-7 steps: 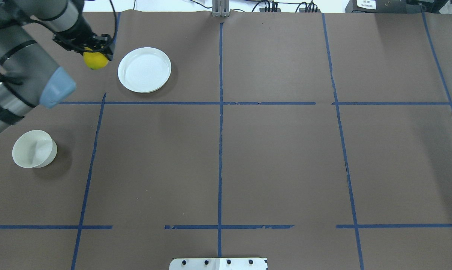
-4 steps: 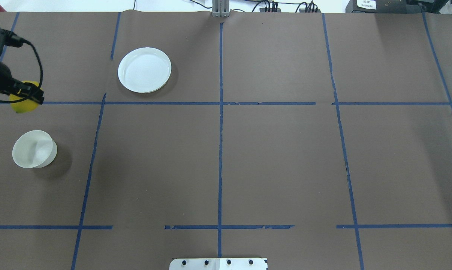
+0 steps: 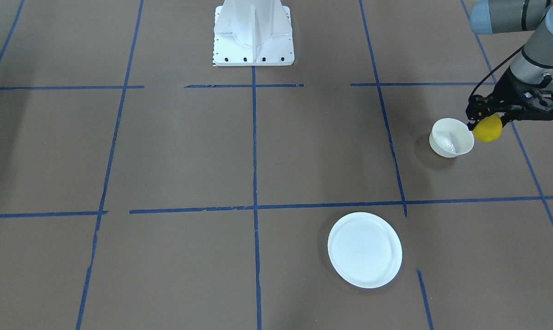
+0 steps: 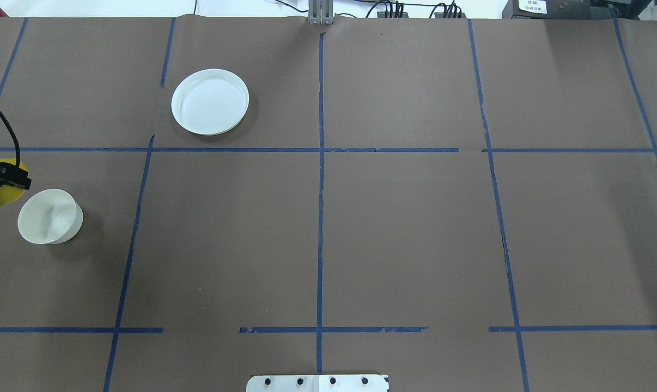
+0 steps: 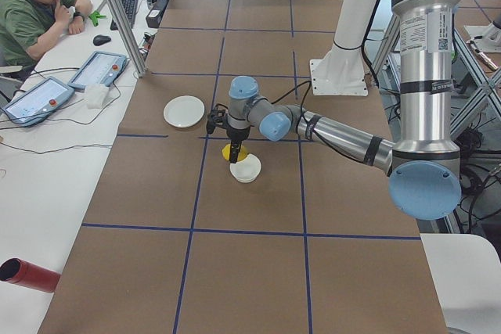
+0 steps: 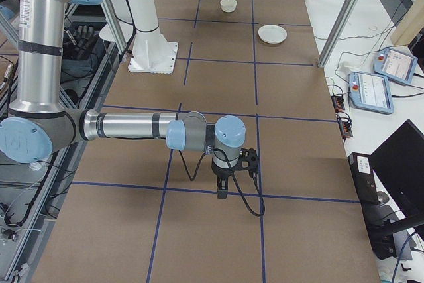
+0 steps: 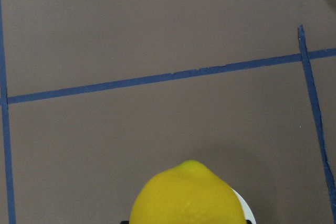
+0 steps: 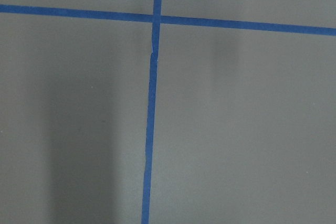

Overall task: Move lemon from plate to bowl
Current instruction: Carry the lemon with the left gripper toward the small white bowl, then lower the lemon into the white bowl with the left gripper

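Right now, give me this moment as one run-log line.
phase: carry | left gripper: shut on lemon, beside bowl, not yet over it | plate: empty | bowl: empty | right gripper: state unclear

Brown table [image 4: 415,245] w/ blue tape grid [image 4: 320,218], white side desk [image 5: 47,170], seated operator [image 5: 31,17], alu post [image 5: 117,13]

The lemon [image 3: 487,129] in my black left claw [image 3: 487,123] is bright yellow. Beside it the bowl [image 3: 451,137] is glossy white, and the plate [image 3: 365,250] is plain white too. Around the bowl the table paper [image 3: 189,151] is dull brown, ruled into big squares by blue tape lines [image 3: 254,137], and my left arm [image 3: 535,50] is silver-grey with pale blue joint caps.
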